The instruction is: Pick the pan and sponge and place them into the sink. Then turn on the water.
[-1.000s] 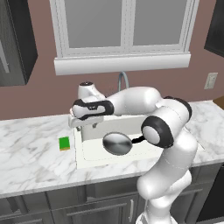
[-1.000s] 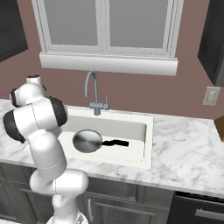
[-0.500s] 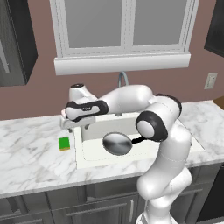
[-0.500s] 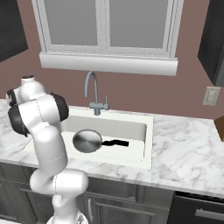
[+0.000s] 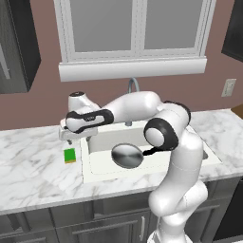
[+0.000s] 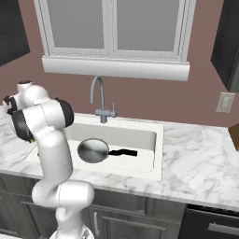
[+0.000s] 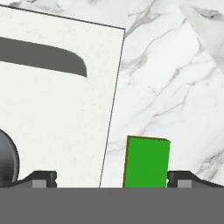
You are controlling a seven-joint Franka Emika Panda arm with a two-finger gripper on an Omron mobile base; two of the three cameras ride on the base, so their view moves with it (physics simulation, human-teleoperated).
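White window (image 5: pixel 135 28) above marble counter (image 5: pixel 33 166), mauve wall (image 5: pixel 42 102).

A glossy white arm (image 5: pixel 175 156) of rounded segments with dark joint bands.

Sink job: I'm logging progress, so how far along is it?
Done: the pan lies in the sink. In hand: the gripper, jaws open and empty, hangs over the green sponge, which sits on the marble counter left of the basin. Left: grasp the sponge, drop it in the sink, then turn on the faucet; no water runs.
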